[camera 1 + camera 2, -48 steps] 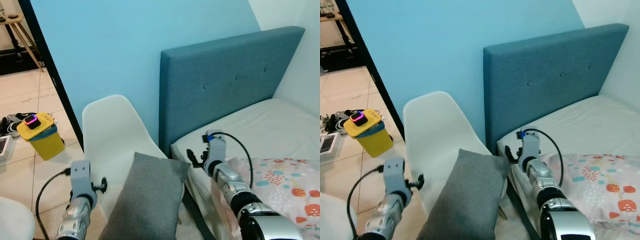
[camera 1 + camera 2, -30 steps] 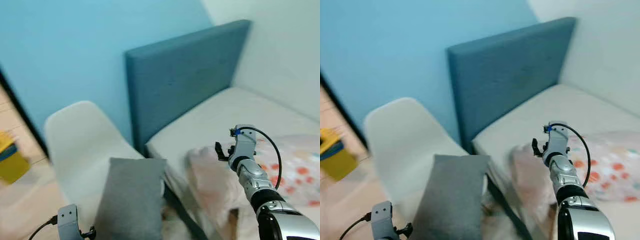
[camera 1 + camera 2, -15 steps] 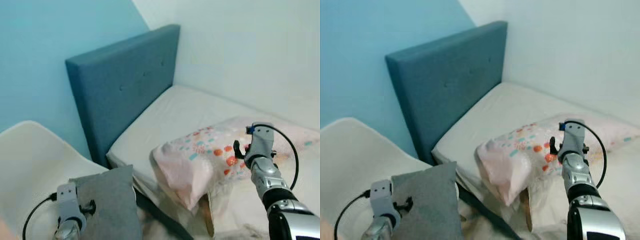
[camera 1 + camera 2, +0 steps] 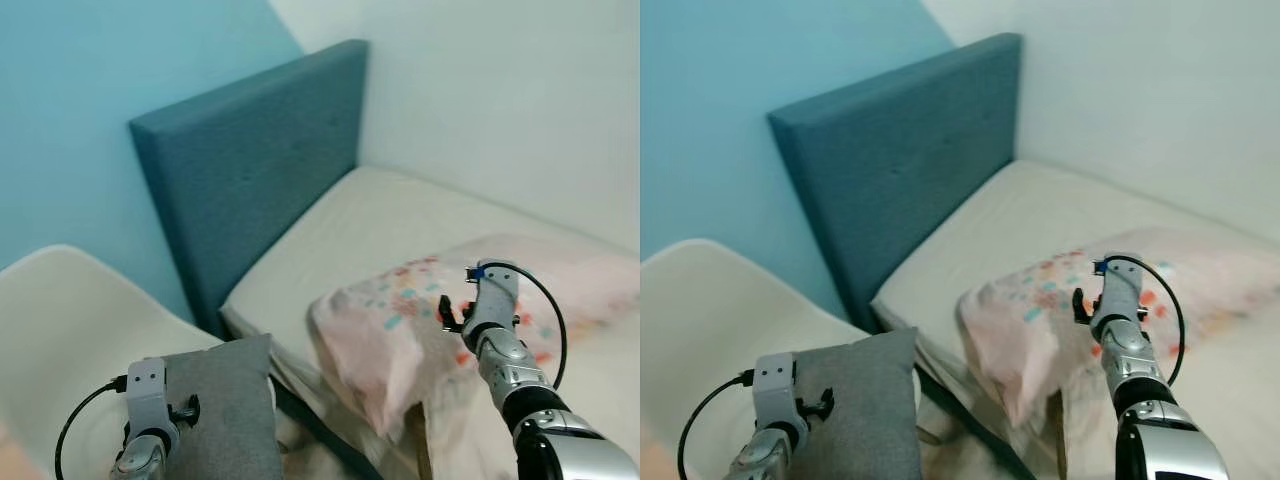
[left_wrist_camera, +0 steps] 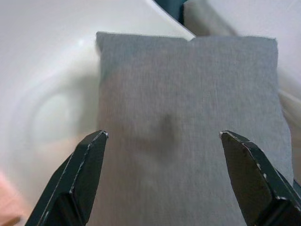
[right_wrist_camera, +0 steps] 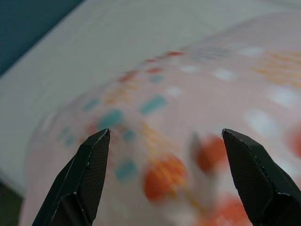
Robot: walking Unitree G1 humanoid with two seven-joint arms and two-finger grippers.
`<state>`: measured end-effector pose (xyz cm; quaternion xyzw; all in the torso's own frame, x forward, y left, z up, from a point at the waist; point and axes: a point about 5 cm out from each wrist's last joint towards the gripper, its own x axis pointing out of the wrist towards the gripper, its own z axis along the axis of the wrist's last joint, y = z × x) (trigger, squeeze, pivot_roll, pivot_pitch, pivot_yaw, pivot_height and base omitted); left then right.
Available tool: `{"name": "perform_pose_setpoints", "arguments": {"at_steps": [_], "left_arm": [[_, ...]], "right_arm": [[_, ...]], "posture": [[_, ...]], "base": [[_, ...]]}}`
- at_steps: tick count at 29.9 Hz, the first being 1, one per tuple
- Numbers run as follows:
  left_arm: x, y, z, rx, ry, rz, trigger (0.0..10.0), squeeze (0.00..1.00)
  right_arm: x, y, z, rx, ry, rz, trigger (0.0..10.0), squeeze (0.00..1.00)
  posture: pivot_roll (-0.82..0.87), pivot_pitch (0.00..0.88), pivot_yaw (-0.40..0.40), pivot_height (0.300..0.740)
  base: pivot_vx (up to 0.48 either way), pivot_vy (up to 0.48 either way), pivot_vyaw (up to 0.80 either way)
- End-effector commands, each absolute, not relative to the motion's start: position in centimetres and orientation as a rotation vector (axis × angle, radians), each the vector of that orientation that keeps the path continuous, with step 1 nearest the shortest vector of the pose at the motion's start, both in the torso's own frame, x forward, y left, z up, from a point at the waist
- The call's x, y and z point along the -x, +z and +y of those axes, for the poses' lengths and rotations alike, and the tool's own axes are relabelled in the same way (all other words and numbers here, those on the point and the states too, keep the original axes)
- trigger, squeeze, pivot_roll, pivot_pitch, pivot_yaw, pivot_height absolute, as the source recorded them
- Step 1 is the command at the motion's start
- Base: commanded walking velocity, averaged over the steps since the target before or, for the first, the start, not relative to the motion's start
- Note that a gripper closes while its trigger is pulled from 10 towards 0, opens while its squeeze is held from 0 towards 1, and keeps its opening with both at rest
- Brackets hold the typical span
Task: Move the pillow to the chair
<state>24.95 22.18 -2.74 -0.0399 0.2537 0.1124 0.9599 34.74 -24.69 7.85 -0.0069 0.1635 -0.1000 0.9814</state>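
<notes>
The grey pillow on the chair looks soft and light; both grippers, left gripper and right gripper, are spread open, so pinching an edge seems best.

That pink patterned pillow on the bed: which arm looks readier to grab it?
The right. Its gripper hangs open just above the patterned pillow, while the left gripper hovers open over the grey cushion on the chair.

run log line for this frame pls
grey pillow: lying on white chair | left gripper: open, over grey pillow | right gripper: open, over patterned pillow on bed
</notes>
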Motion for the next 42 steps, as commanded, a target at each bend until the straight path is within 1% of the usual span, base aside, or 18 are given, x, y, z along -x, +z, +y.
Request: {"name": "perform_pose_setpoints", "arguments": {"at_steps": [1,5,9,12,19,24,25,27,29,30,31,33,34,36,37,42], "left_arm": [[-24.5,-3.2,22.0,0.083,0.219,0.532,10.0,0.00],[-24.4,-3.3,21.9,0.084,0.221,0.534,10.0,0.00],[-24.2,-3.4,21.8,0.098,0.232,0.538,10.0,0.00],[-24.1,-3.5,21.9,0.096,0.240,0.540,10.0,0.00],[-24.2,-3.4,21.9,0.096,0.241,0.535,10.0,0.00],[-24.6,-3.2,21.6,0.103,0.227,0.520,10.0,0.00],[-24.6,-3.2,21.6,0.103,0.227,0.520,10.0,0.00],[-24.8,-3.0,21.4,0.101,0.207,0.503,10.0,0.00],[-25.0,-2.8,21.2,0.095,0.188,0.493,10.0,0.00],[-25.0,-2.8,21.2,0.095,0.188,0.493,10.0,0.00],[-25.3,-2.6,20.9,0.090,0.166,0.481,10.0,0.00],[-25.5,-2.5,20.7,0.086,0.150,0.471,10.0,0.00],[-25.7,-2.3,20.6,0.075,0.136,0.461,10.0,0.00],[-26.2,-1.8,20.4,0.056,0.112,0.436,10.0,0.00],[-26.4,-1.6,20.4,0.049,0.104,0.425,10.0,0.00],[-27.0,-0.9,20.4,0.040,0.088,0.389,10.0,0.00]], "right_arm": [[-34.7,7.7,-24.7,-0.005,-0.215,0.354,10.0,0.00],[-34.3,7.1,-25.0,-0.006,-0.251,0.387,10.0,0.00],[-33.9,6.8,-25.8,-0.013,-0.302,0.404,10.0,0.00],[-33.7,7.3,-27.1,0.032,-0.338,0.380,10.0,0.00],[-33.6,8.1,-28.3,0.073,-0.378,0.373,10.0,0.00],[-33.0,8.2,-30.1,0.023,-0.492,0.405,10.0,0.00],[-33.0,8.2,-30.1,0.023,-0.492,0.405,10.0,0.00],[-32.6,8.3,-30.8,-0.028,-0.538,0.404,10.0,0.00],[-32.5,8.3,-30.9,-0.082,-0.541,0.377,10.0,0.00],[-32.5,8.3,-30.9,-0.082,-0.541,0.377,10.0,0.00],[-32.6,8.2,-30.6,-0.220,-0.530,0.337,10.0,0.00],[-32.7,8.0,-30.3,-0.346,-0.519,0.305,10.0,0.00],[-32.5,7.7,-30.2,-0.448,-0.531,0.295,10.0,0.00],[-31.7,6.4,-30.2,-0.564,-0.575,0.329,10.0,0.00],[-31.4,5.9,-30.1,-0.595,-0.594,0.346,10.0,0.00],[-30.2,4.3,-30.2,-0.591,-0.650,0.419,10.0,0.00]], "posture": [[-0.23,0.025,0.013,0.740],[-0.22,0.031,0.012,0.740],[-0.22,0.035,0.014,0.740],[-0.23,0.042,0.015,0.740],[-0.23,0.046,0.015,0.740],[-0.24,0.045,0.011,0.740],[-0.24,0.045,0.011,0.740],[-0.24,0.046,0.009,0.740],[-0.25,0.048,0.013,0.740],[-0.25,0.048,0.013,0.740],[-0.25,0.048,0.015,0.740],[-0.25,0.048,0.015,0.740],[-0.25,0.047,0.015,0.740],[-0.25,0.047,0.015,0.740],[-0.24,0.047,0.015,0.740],[-0.24,0.047,0.017,0.736]], "base": [[0.000,-0.480,0.00],[0.000,-0.480,0.00],[0.000,0.000,0.00],[0.000,0.000,0.00],[0.000,0.000,0.00],[0.000,0.000,0.00],[0.000,0.000,0.00],[0.000,0.000,0.00],[0.000,0.000,0.00],[0.000,0.000,0.00],[0.000,0.000,0.00],[0.000,0.000,0.00],[0.000,0.000,0.00],[0.000,0.000,-0.25],[0.000,0.000,-0.49],[0.000,0.000,-0.48]]}}
